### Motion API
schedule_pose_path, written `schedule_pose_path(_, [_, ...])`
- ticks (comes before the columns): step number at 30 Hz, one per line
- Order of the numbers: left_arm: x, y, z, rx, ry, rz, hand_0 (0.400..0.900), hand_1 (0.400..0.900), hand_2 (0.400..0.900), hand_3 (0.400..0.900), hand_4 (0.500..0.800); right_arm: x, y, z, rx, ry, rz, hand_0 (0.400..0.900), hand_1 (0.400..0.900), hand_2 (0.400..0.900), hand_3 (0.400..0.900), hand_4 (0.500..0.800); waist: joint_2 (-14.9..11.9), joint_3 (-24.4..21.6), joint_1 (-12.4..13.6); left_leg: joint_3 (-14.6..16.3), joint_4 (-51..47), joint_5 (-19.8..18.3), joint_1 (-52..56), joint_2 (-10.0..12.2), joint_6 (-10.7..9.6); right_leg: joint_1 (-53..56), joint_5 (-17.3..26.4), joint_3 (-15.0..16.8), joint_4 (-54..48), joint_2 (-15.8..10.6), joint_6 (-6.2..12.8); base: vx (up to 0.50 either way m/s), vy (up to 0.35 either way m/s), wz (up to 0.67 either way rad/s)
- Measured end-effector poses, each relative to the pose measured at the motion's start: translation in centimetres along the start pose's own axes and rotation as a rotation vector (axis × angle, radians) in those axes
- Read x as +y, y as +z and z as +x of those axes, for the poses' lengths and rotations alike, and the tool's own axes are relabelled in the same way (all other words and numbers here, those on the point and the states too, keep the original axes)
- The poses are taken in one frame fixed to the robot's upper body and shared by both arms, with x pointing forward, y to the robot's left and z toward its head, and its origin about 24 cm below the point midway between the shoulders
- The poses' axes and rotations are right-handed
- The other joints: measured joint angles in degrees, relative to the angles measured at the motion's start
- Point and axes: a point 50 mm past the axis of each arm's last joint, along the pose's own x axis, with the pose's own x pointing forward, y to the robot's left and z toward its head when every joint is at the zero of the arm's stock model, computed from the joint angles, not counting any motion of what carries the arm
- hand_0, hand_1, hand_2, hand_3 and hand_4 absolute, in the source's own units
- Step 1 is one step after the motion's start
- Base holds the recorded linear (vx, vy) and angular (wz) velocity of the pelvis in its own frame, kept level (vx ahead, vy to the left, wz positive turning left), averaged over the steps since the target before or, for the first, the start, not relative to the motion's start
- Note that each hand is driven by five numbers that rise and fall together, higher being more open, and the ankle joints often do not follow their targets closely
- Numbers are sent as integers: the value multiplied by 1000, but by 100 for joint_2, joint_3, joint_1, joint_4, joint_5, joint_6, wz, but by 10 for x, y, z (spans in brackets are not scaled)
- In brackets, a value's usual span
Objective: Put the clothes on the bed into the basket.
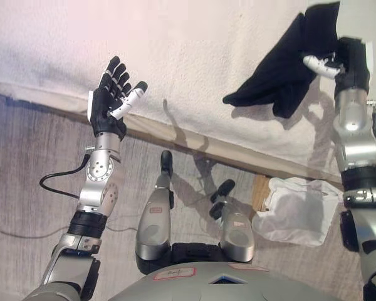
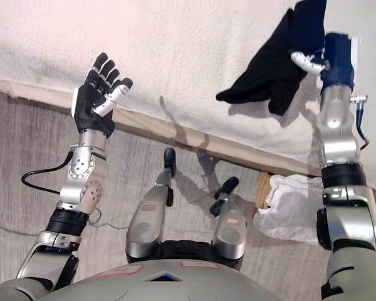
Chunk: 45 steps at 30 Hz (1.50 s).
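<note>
A black garment [image 1: 282,69] hangs over the white bed [image 1: 194,69], gripped at its upper right by my right hand [image 1: 344,59]. The hand's fingers are curled on the cloth, and the cloth's lower end droops down to the left above the bedcover. It shows the same way in the right eye view [image 2: 269,66]. My left hand [image 1: 113,97] is raised over the bed's front edge on the left, fingers straight and spread, holding nothing. The basket is in view at the lower right.
The bed's front edge [image 1: 207,147] runs diagonally from upper left to lower right. The basket with its white crumpled cloth [image 1: 297,213] lining stands on the wood floor [image 1: 25,163] beside the bed's edge at the lower right.
</note>
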Motion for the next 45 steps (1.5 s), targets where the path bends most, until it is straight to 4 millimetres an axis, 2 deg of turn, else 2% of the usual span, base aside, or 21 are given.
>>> schedule_pose_path(4, [13, -9, -14, 49, 15, 18, 900, 900, 900, 900, 800, -6, -31, -26, 73, -11, -2, 400, 400, 400, 400, 500, -109, -244, -116, 213, -88, -86, 311, -10, -29, 205, 54, 186, -148, -17, 37, 5, 30, -37])
schedule_pose_path(5, [16, -13, -18, 67, 26, 20, 900, 900, 900, 900, 800, -10, -41, -32, 103, -16, -14, 400, 400, 400, 400, 500, -122, -394, -226, 260, -126, -94, 344, -11, -39, 214, 79, 215, -205, -9, 75, -21, 24, -45])
schedule_pose_path(11, [34, -30, -41, 160, 70, 25, 900, 900, 900, 900, 800, -28, -87, -70, 262, -66, -47, 400, 400, 400, 400, 500, -167, -922, -462, 768, -164, -248, 753, 46, -114, 322, 192, 688, -403, 25, 88, -59, 19, -43])
schedule_pose_path(14, [36, -34, -46, 179, 72, 21, 900, 900, 900, 900, 800, -34, -111, -93, 359, -78, -59, 400, 400, 400, 400, 500, -173, -1201, -712, 962, -166, -340, 893, 87, -158, 327, 192, 877, -420, 44, 88, -21, 16, -26])
schedule_pose_path(16, [38, -34, -47, 181, 69, 37, 900, 900, 900, 900, 800, -37, -128, -112, 432, -94, -55, 400, 400, 400, 400, 500, -181, -1356, -759, 1083, -169, -403, 1001, 103, -189, 350, 191, 1012, -437, 51, 89, 7, 21, -15])
schedule_pose_path(22, [38, -35, -49, 187, 40, 43, 900, 900, 900, 900, 800, -58, -171, -154, 656, -153, -86, 400, 400, 400, 400, 500, -41, -1693, -1032, 1225, -198, -471, 1155, 86, -190, 434, 191, 1136, -488, 21, 92, 3, -2, -9])
schedule_pose_path(26, [36, -38, -51, 201, 22, 39, 900, 900, 900, 900, 800, -81, -192, -179, 789, -246, -63, 400, 400, 400, 400, 500, 172, -1816, -1044, 1280, -229, -513, 1216, 80, -199, 462, 202, 1199, -500, 9, 116, 0, 0, 0])
schedule_pose_path(32, [34, -40, -53, 212, -4, 36, 900, 900, 900, 900, 800, -117, -211, -206, 947, -360, -47, 400, 400, 400, 400, 500, 418, -1962, -1046, 1301, -230, -518, 1240, 82, -199, 471, 200, 1222, -503, 7, 118, 8, -33, 2])
schedule_pose_path(36, [31, -43, -55, 225, -25, 34, 900, 900, 900, 900, 800, -148, -215, -219, 1017, -457, -22, 400, 400, 400, 400, 500, 500, -2008, -1041, 1290, -231, -536, 1239, 81, -203, 477, 193, 1212, -507, 1, 128, 20, -49, 4])
schedule_pose_path(45, [22, -49, -59, 254, -83, 29, 900, 900, 900, 900, 800, -200, -201, -218, 1019, -634, 12, 400, 400, 400, 400, 500, 651, -2005, -1052, 1220, -232, -549, 1217, 95, -213, 493, 179, 1138, -527, 11, 145, 33, -62, 3])
